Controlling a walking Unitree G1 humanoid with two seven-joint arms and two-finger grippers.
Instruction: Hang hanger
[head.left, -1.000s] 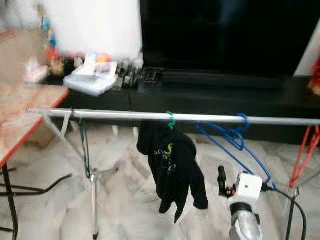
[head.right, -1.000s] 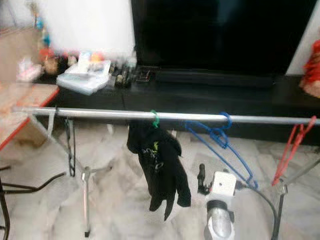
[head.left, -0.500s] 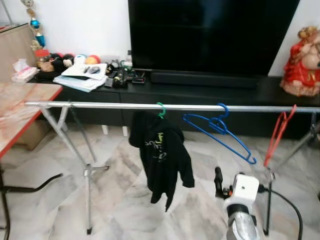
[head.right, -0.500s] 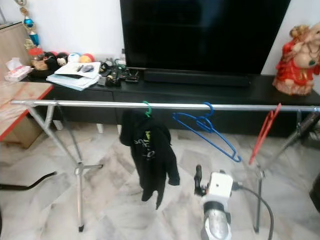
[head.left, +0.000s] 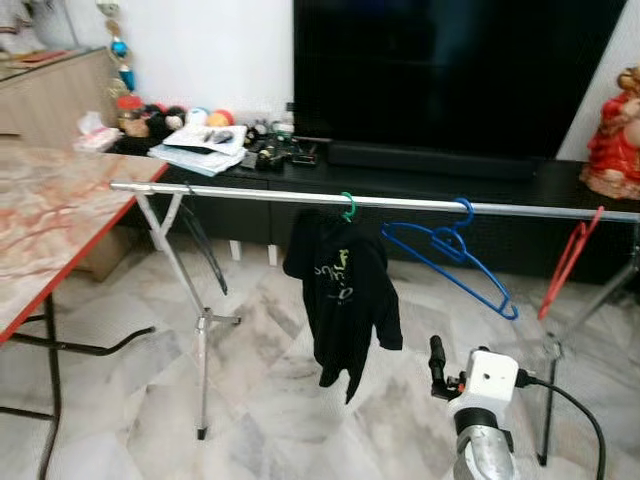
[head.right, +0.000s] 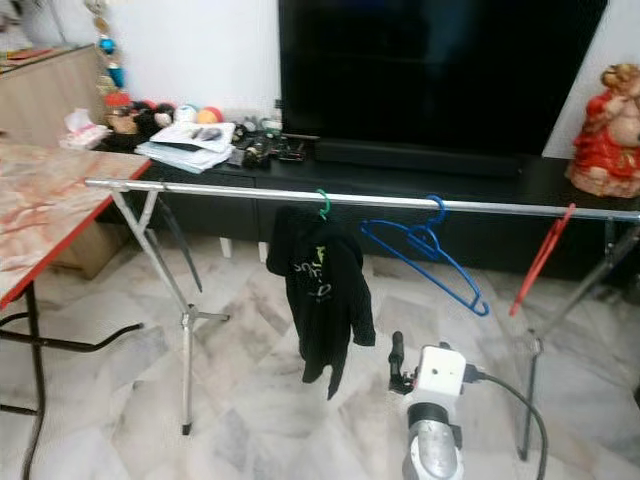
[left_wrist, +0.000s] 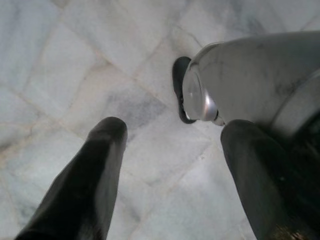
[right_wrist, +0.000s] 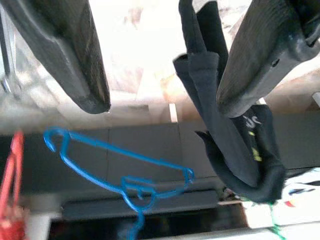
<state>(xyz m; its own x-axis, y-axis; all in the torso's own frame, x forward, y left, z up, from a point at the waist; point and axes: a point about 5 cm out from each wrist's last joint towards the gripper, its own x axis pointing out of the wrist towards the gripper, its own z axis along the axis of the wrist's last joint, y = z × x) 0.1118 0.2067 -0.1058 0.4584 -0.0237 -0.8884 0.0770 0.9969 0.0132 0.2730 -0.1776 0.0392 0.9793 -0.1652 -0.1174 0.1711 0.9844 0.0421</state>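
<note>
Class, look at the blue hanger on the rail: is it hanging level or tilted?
Tilted. The blue hanger hooks over the rail, but its bar slopes down toward the red hanger, with the far end lowest.

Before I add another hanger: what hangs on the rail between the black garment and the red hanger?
A blue hanger, bare, hooked on the rail between the black garment and the red hanger, in both eye views.

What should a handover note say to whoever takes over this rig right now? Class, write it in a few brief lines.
Right claw: open, empty, raised facing the rail.
Left claw: open, empty, pointing at the marble floor.
On the rail: green hanger carrying a black garment, blue hanger bare and tilted, red hanger bare.
Done: all three hangers hooked on.
Left: nothing held; check whether more need hanging.
</note>
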